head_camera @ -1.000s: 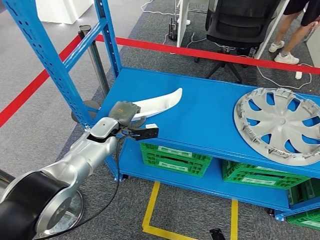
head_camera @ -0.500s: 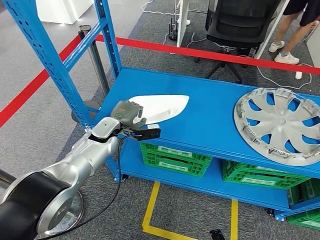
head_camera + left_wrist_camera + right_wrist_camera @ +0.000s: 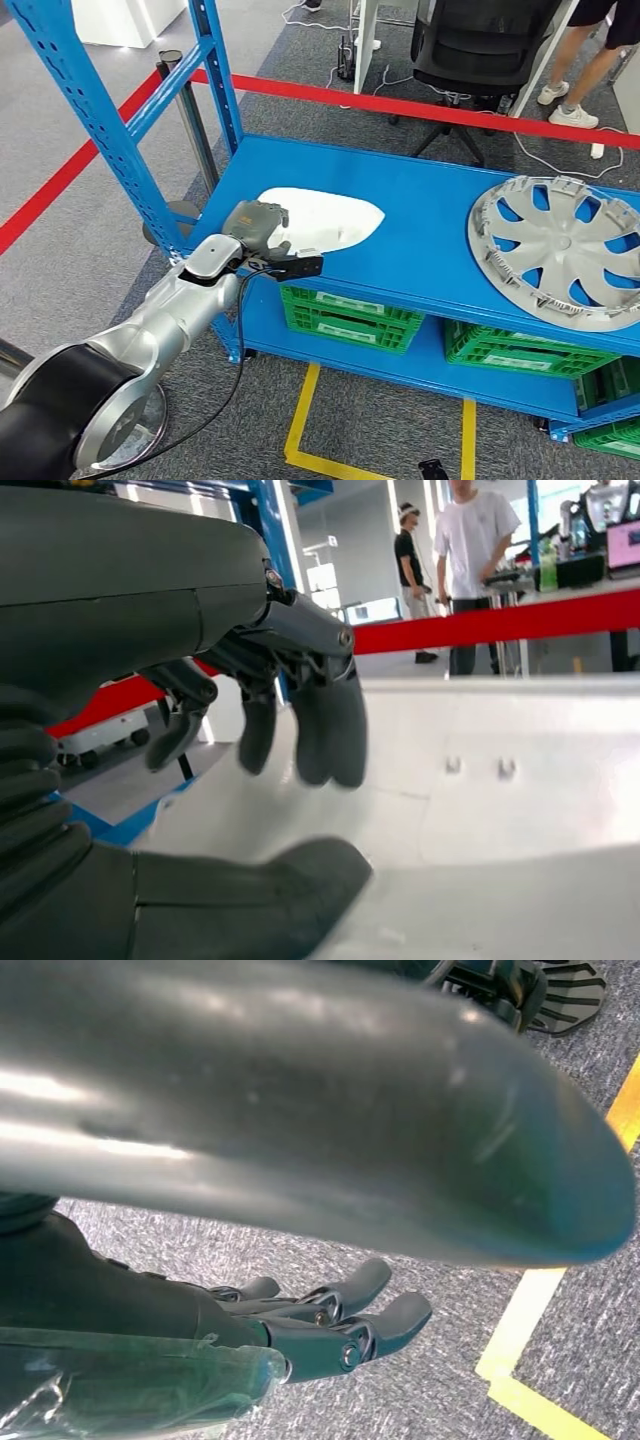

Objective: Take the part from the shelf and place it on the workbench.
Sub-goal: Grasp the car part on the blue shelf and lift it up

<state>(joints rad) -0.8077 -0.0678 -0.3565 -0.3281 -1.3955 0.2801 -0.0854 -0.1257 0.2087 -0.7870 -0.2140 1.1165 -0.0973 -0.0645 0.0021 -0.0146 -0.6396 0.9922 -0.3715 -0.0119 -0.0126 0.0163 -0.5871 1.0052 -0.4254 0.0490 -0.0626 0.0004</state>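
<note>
Left hand [image 3: 260, 232] was at the front-left corner of the blue shelf [image 3: 423, 225], on the near end of the white part [image 3: 324, 217]. Left wrist view: fingers [image 3: 324, 730] hanging over the part's top face, thumb [image 3: 249, 895] also over it, so it wasn't pinching the part. Part lay roughly flat on the shelf, far end pointing toward the hubcap [image 3: 562, 250] at the right end, well apart from it. Right hand [image 3: 332, 1325] hung over the carpet, fingers spread, holding nothing.

My read: release step, lowering done. Let go of the part and leave it lying on the shelf.
</note>
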